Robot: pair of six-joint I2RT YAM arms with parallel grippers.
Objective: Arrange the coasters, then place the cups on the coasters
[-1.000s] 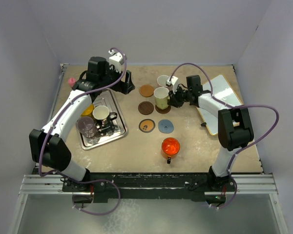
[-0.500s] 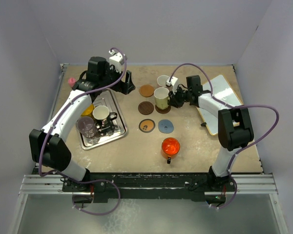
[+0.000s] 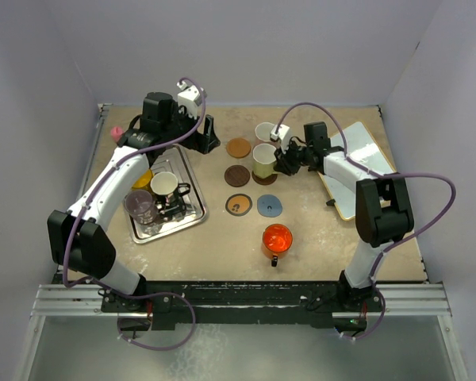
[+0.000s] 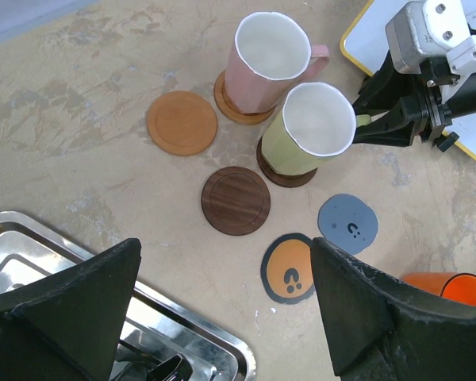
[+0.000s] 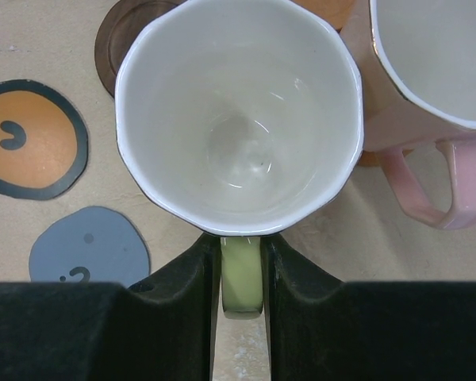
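Note:
The pale cream-green cup (image 3: 262,159) (image 5: 238,111) stands on a brown coaster (image 3: 266,178) (image 4: 279,172). My right gripper (image 3: 282,161) (image 5: 241,246) is shut on its handle (image 5: 241,282), one finger on each side. Behind it the pink cup (image 3: 265,131) (image 4: 266,59) sits on another brown coaster (image 4: 226,107). The orange (image 3: 238,148), dark brown (image 3: 237,175), black orange-centred (image 3: 239,204) and grey-blue (image 3: 269,205) coasters lie bare. A red-orange cup (image 3: 276,239) stands near the front. My left gripper (image 3: 209,135) (image 4: 226,262) hangs open above the table, holding nothing.
A silver tray (image 3: 192,216) on the left holds the white cup (image 3: 165,185), the clear glass cup (image 3: 140,205) and a yellow cup (image 3: 143,178). A white yellow-edged board (image 3: 357,167) lies at the right. A pink-capped bottle (image 3: 116,131) stands at the back left.
The right arm has shifted very slightly; the green cup stays on its coaster. The left arm has not moved.

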